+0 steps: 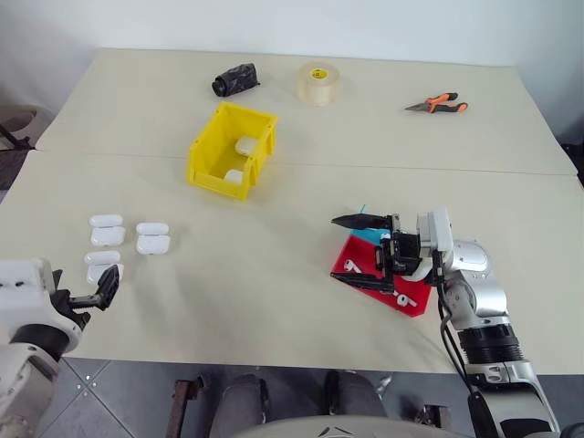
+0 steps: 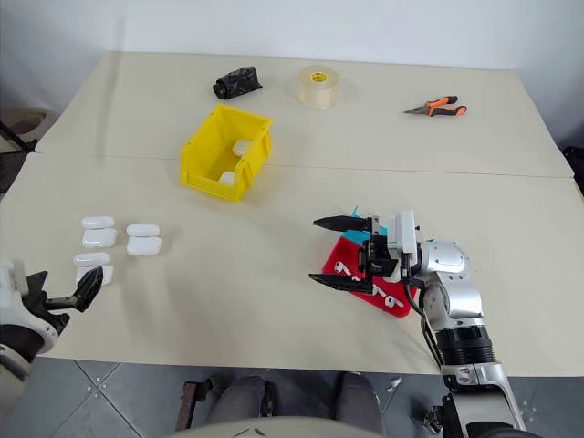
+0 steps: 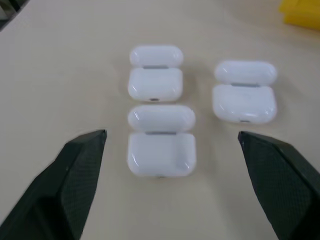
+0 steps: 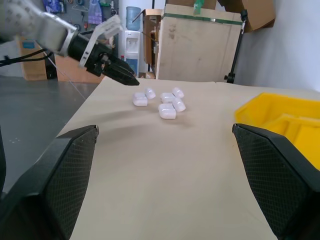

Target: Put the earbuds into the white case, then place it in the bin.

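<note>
Three white cases lie open on the left of the table: one (image 1: 107,229), a second (image 1: 152,238) and the nearest (image 1: 103,265). My left gripper (image 1: 102,290) is open just in front of the nearest case (image 3: 161,142), which sits below and ahead of its fingers (image 3: 75,180). The earbuds (image 1: 350,266) lie on a red and teal tray (image 1: 415,306) at the right. My right gripper (image 1: 334,247) is open above the tray's left edge, pointing left and holding nothing. The yellow bin (image 1: 208,146) stands at centre back with two white cases (image 1: 246,145) inside.
At the back of the table are a black bundle (image 1: 235,80), a roll of tape (image 1: 319,82) and orange-handled pliers (image 1: 438,105). A seam (image 1: 411,168) crosses the table beneath the bin. Bare tabletop lies between the cases and the tray.
</note>
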Robot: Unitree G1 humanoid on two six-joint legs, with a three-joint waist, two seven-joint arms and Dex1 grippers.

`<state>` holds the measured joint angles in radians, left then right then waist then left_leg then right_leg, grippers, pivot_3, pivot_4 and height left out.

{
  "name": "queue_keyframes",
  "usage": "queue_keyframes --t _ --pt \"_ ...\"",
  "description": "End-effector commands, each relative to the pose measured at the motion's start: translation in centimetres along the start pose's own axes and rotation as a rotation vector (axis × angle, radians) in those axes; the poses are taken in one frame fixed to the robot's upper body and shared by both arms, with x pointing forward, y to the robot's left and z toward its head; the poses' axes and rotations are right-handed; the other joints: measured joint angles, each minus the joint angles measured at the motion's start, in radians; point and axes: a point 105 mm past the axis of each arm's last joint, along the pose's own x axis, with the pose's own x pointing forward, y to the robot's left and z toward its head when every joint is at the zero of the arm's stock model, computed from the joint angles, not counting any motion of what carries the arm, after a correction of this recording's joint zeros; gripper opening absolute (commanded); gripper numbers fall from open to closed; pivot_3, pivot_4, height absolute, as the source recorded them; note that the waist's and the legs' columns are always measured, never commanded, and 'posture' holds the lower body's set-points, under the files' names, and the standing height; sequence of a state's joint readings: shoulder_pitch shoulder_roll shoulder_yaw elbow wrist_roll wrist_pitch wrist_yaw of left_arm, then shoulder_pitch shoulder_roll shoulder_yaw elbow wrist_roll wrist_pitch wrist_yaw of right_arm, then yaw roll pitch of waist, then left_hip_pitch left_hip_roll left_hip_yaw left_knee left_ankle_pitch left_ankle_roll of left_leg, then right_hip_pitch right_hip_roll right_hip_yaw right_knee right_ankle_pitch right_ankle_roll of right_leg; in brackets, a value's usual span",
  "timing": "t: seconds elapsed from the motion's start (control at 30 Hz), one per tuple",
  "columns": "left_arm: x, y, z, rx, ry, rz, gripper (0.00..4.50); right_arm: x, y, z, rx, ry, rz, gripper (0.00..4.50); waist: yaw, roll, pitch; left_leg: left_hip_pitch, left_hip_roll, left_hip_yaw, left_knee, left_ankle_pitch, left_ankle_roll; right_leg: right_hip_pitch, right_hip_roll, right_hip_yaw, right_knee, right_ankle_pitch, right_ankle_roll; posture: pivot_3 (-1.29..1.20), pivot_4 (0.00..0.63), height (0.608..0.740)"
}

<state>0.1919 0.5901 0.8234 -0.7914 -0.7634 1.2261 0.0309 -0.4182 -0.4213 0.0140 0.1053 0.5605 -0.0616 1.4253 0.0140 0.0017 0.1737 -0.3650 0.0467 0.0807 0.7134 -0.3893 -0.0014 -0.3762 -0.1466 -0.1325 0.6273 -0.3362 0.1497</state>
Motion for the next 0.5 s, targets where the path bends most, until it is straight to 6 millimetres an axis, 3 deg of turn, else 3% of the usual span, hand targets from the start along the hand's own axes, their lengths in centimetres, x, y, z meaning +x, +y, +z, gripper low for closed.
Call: queue_keyframes --t 0.03,0.23,0.5 --pt "0.3 1.0 -0.4 -0.016 0.213 0.009 4.47 0.6 -0.1 0.9 -0.025 -0.023 0.026 4.5 0.0 0.0 0.0 0.0 0.0 0.0 0.0 0.0 0.0 0.0 0.0 0.0 0.0 0.0 0.0 0.0 0.15 0.74" --pt "1.5 2.9 -0.5 0.023 0.356 0.057 4.47 0.9 0.3 1.3 -0.022 -0.037 0.03 4.5 -0.026 -0.001 0.0 0.005 -0.001 0.001 -0.01 0.0 -0.001 0.0 0.001 0.002 0.0 0.0 -0.001 0.0 0.15 0.74" --pt "3.2 2.3 -0.7 -0.059 0.4 0.028 4.47 0.8 1.1 1.3 -0.016 -0.042 0.006 4.5 -0.028 -0.001 0.0 0.007 -0.001 0.001 -0.013 0.001 -0.002 0.0 0.001 0.004 0.0 -0.001 -0.001 0.0 0.15 0.74"
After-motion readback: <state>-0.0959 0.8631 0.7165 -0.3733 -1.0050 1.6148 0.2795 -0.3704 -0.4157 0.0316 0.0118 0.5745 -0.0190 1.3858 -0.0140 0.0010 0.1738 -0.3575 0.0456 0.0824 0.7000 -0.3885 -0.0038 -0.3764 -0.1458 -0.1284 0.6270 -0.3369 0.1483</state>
